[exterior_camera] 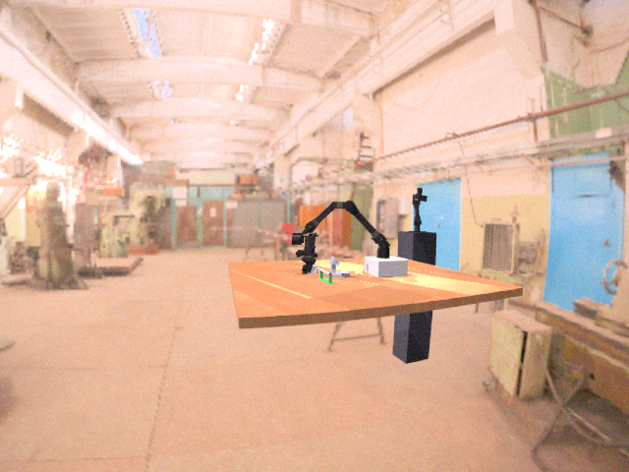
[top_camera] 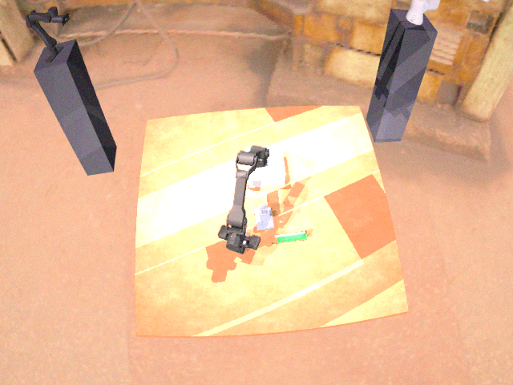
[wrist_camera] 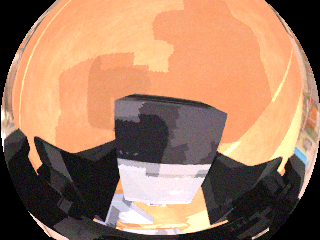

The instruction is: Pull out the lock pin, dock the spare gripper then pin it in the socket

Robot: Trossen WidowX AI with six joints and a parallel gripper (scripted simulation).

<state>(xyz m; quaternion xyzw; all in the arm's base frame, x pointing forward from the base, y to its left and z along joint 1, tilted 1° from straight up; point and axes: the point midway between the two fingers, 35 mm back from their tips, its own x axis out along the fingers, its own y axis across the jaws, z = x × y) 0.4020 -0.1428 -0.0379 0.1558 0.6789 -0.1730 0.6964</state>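
The spare gripper (wrist_camera: 167,186) (exterior_camera: 314,269), a dark-and-white block, lies on the table with its narrow pale end toward the bottom of the wrist view. My gripper (wrist_camera: 164,172) (exterior_camera: 308,269) (top_camera: 239,239) points down low over it, with one finger against each side: it is shut on the spare gripper. The pale blue-grey mount (top_camera: 264,218) (exterior_camera: 334,265) stands beside it; part of it shows in the wrist view (wrist_camera: 122,212). Its socket is too small to read. A thin white strip with a reddish end, perhaps the lock pin, lies along the green holder (top_camera: 292,237) (exterior_camera: 321,275).
My arm's white base box (top_camera: 275,172) (exterior_camera: 388,266) stands behind the mount on the wooden table (top_camera: 186,298) (exterior_camera: 284,312). The green holder is to the right of my gripper in the top view. Two dark pedestals (top_camera: 78,111) (top_camera: 404,74) with other arms stand beyond the table.
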